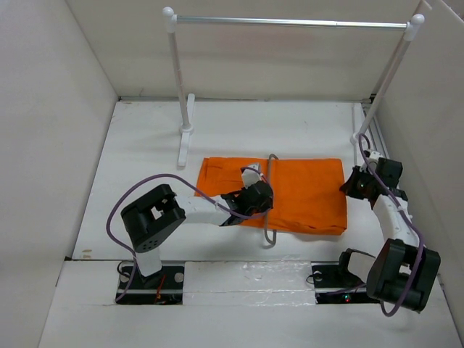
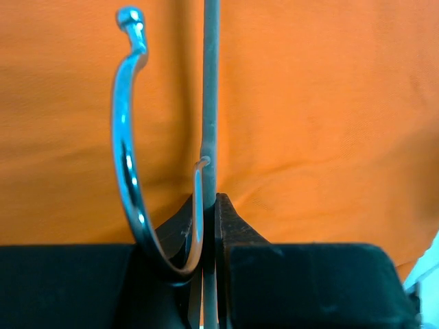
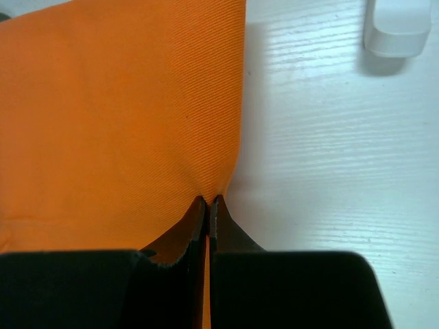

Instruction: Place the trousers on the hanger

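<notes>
The orange trousers (image 1: 297, 194) lie folded flat mid-table. The thin grey hanger (image 1: 267, 229) runs across their middle, its hook toward the left. My left gripper (image 1: 255, 197) is over the trousers, shut on the hanger. In the left wrist view the grey hanger rod (image 2: 210, 103) passes between the closed left gripper (image 2: 211, 200), with the silver hook (image 2: 125, 157) curving left and orange trousers (image 2: 329, 103) behind. My right gripper (image 1: 353, 185) is at the trousers' right edge. In the right wrist view that gripper (image 3: 208, 200) is shut on the edge of the trousers (image 3: 116, 110).
A silver rail (image 1: 290, 22) on white posts stands at the back, its left foot (image 1: 186, 138) near the trousers' far left corner and its right post (image 1: 384, 80) beside the right arm. A white foot (image 3: 398, 27) shows in the right wrist view. White walls enclose the table.
</notes>
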You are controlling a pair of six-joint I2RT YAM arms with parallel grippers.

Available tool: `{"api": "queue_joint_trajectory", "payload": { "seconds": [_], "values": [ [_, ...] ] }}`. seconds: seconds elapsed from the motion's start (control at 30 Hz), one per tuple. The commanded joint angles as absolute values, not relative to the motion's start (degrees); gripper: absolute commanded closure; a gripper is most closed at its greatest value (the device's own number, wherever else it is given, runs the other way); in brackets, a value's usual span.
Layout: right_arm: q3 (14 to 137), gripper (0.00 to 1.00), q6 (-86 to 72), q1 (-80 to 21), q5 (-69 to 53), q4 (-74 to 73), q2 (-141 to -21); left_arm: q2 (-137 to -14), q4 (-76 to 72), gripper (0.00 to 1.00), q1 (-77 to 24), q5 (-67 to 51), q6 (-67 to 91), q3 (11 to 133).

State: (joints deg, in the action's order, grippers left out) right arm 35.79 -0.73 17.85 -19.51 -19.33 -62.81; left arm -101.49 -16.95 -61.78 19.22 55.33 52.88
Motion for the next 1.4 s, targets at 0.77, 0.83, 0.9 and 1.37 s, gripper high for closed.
{"api": "queue_joint_trajectory", "payload": {
  "seconds": [0.77, 0.83, 0.9, 1.37],
  "values": [
    [40.8, 0.96, 2.3, 17.1, -25.8, -19.1, -69.8, -89.6, -4.4, 1.00, -62.8, 33.0, 47.4, 64.9],
    [42.5, 0.79, 2.3, 15.2, -26.2, -21.1, -66.5, -86.8, -3.9, 1.00, -62.8, 33.7, 45.8, 66.1],
    [45.8, 0.57, 2.5, 13.2, -26.6, -25.6, -63.6, -84.5, -3.8, 1.00, -62.8, 33.8, 44.6, 67.0],
    [38.2, 0.23, -37.2, -25.3, -29.6, -13.7, -28.4, -85.4, -9.0, 1.00, -62.8, 29.6, 43.6, 70.3]
  ]
}}
